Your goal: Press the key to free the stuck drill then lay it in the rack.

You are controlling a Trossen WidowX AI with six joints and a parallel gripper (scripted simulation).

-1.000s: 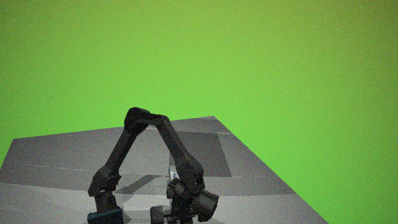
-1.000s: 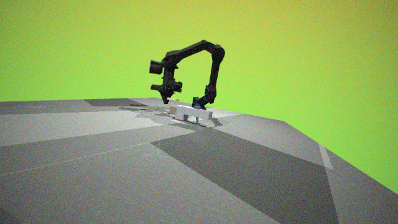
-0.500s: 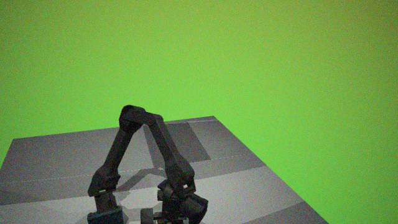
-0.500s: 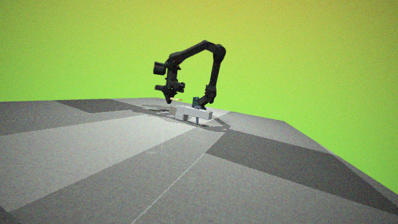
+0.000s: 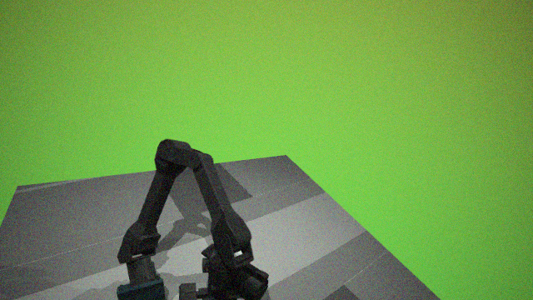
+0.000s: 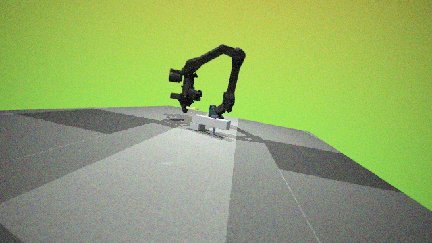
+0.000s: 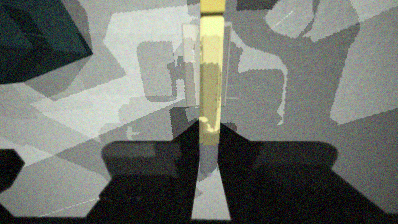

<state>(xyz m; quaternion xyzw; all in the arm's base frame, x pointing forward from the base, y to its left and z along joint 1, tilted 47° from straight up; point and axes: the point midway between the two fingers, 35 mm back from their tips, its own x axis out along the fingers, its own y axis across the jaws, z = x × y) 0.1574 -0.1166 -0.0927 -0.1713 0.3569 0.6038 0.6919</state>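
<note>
My gripper (image 6: 184, 110) (image 7: 207, 123) is shut on the yellow drill (image 6: 192, 108) (image 7: 212, 55). The drill is a slim bar that sticks out level from the fingertips, in the air above the table. In the wrist view a pale trough, which looks like the rack (image 7: 190, 70), lies below the drill, roughly in line with it, with a side showing on each side of the drill. In the exterior view a long white block (image 6: 210, 121) stands near the arm's base. The fingertips are out of frame in the top view.
The arm's dark teal base (image 5: 141, 289) (image 6: 212, 111) (image 7: 40, 45) stands behind the white block in the exterior view and shows at the upper left in the wrist view. A lower pale block (image 6: 195, 126) is near the long block's left end. Shadows cross the grey table (image 5: 300, 246) (image 6: 189, 189).
</note>
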